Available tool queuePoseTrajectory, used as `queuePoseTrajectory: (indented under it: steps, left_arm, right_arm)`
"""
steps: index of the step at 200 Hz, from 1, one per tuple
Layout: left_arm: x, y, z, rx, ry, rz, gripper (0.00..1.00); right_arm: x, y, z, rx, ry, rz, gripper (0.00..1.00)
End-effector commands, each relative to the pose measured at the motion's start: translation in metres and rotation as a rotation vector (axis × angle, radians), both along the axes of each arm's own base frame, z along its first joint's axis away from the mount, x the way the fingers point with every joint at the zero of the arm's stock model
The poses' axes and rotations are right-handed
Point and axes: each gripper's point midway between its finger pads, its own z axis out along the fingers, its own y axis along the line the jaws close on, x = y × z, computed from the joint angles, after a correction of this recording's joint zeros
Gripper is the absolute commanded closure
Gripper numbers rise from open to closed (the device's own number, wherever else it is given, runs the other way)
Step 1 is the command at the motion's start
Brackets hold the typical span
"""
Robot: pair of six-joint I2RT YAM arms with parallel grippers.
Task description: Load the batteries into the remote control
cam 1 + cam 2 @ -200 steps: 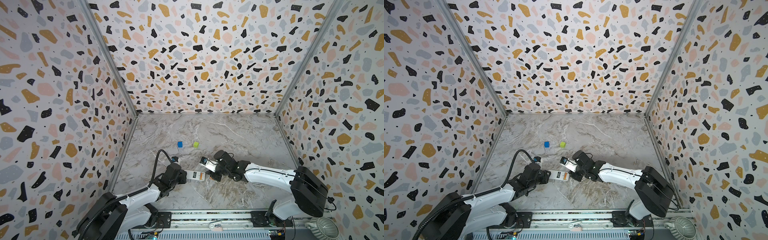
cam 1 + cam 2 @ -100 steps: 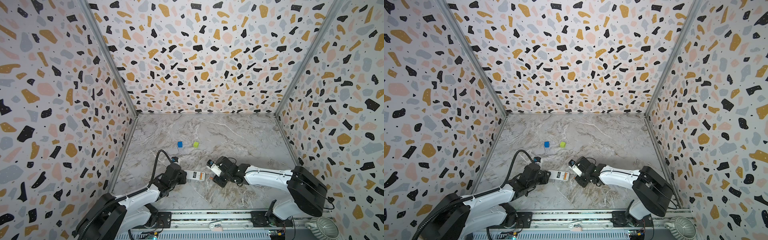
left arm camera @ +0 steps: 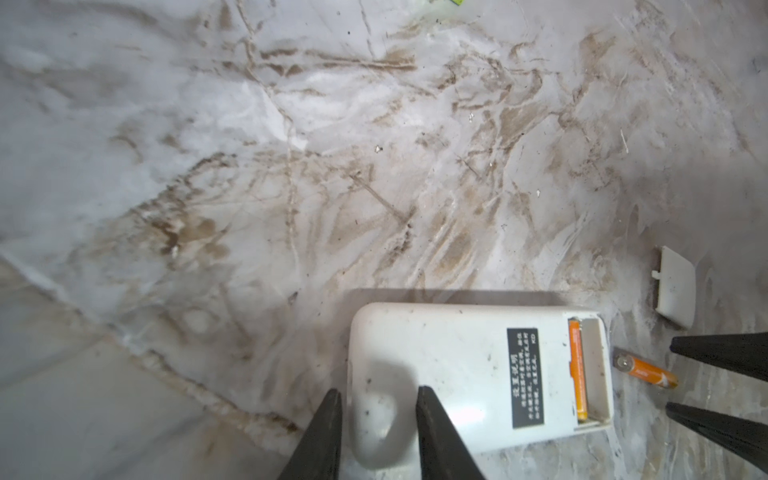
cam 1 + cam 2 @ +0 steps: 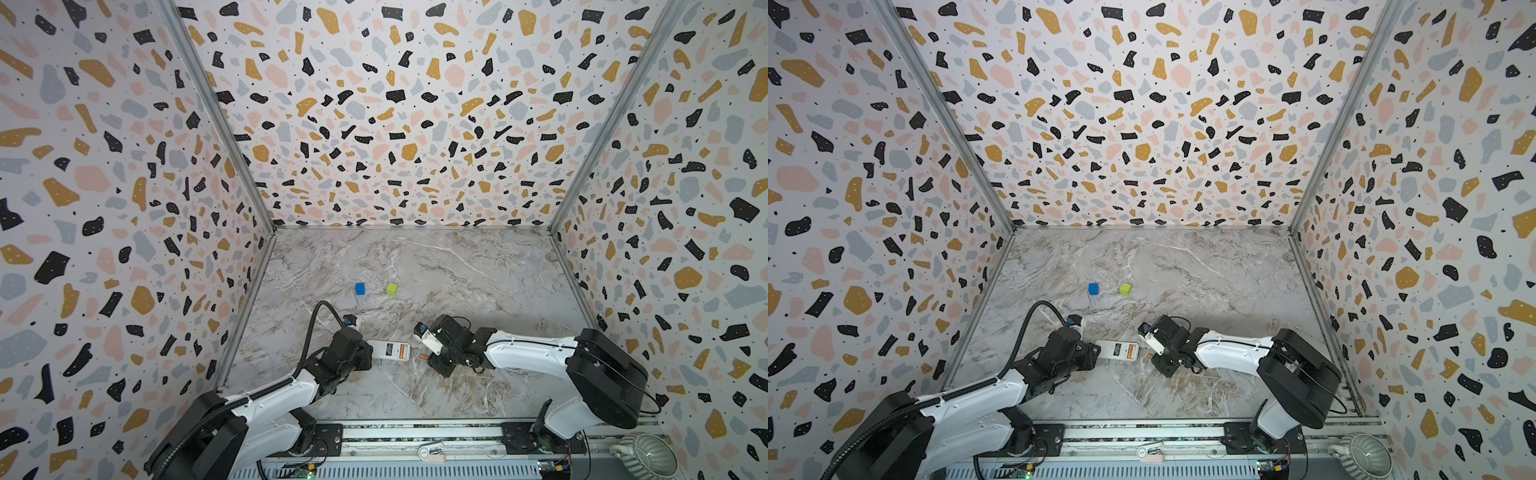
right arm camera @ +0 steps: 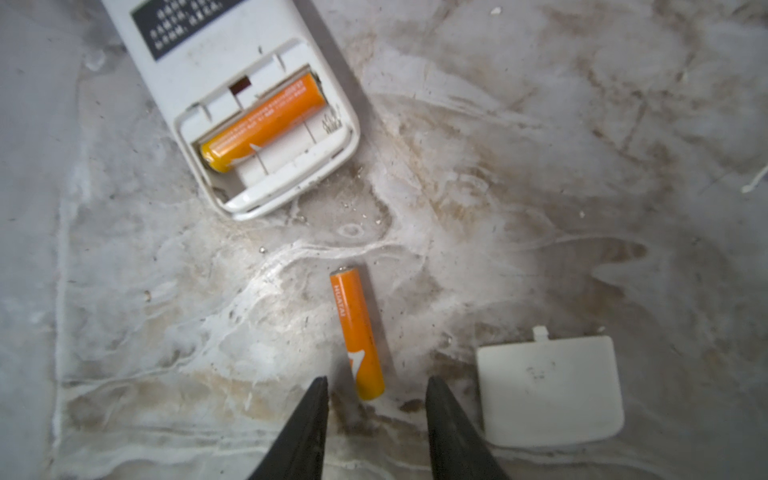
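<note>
Loading looks half done to me: the remote control (image 3: 457,374) lies back-up with its bay open, a seated battery (image 5: 262,120) in one slot and the slot nearer the end bare. The loose battery (image 5: 357,332) lies just ahead of the right claw (image 5: 376,379), its near end between the spread tips, neither touching it. Next, I'd judge, comes a pinch across it, then a turn to match the slot. The left claw (image 3: 378,390), part spread, straddles the remote's other end; whether it presses I cannot tell. The cover (image 5: 548,390) lies beside the right claw. The loose battery reads HUATAI; the remote's black label (image 3: 524,376) carries Chinese print too small to read.
</note>
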Motion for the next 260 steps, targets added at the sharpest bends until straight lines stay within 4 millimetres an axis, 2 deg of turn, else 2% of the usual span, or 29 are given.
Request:
queuePoseTrajectory:
  steps: [1, 31, 54, 70, 92, 117, 153, 174, 212, 260]
  left_arm:
    - [0.004, -0.006, 0.020, 0.044, -0.047, -0.031, 0.65]
    - [0.005, -0.030, 0.051, 0.119, -0.127, -0.115, 0.62]
    - [0.003, -0.062, 0.068, 0.167, -0.160, -0.238, 0.58]
    - [-0.001, -0.089, 0.072, 0.212, -0.164, -0.348, 0.55]
    - [-0.017, -0.135, 0.071, 0.229, -0.157, -0.553, 0.51]
    - [-0.031, -0.163, 0.056, 0.349, -0.123, -0.719, 0.45]
    - [-0.034, -0.172, 0.027, 0.523, -0.072, -0.847, 0.40]
    - [-0.029, -0.172, 0.018, 0.594, -0.063, -0.874, 0.36]
    - [-0.022, -0.174, 0.003, 0.700, -0.038, -0.923, 0.36]
    - [-0.017, -0.178, -0.004, 0.748, -0.028, -0.964, 0.40]
  right_arm:
    - [0.011, 0.009, 0.030, 0.091, -0.048, -0.032, 0.56]
    - [0.029, 0.001, 0.064, 0.246, -0.100, -0.106, 0.54]
    - [0.050, -0.025, 0.084, 0.392, -0.118, -0.206, 0.53]
    - [0.064, -0.047, 0.094, 0.476, -0.138, -0.273, 0.50]
    - [0.079, -0.072, 0.102, 0.524, -0.178, -0.347, 0.45]
    - [0.092, -0.094, 0.108, 0.570, -0.210, -0.416, 0.36]
    - [0.099, -0.113, 0.103, 0.610, -0.208, -0.464, 0.18]
    - [0.099, -0.118, 0.100, 0.610, -0.209, -0.480, 0.12]
    - [0.099, -0.120, 0.099, 0.612, -0.218, -0.480, 0.10]
    - [0.100, -0.121, 0.099, 0.615, -0.228, -0.482, 0.10]
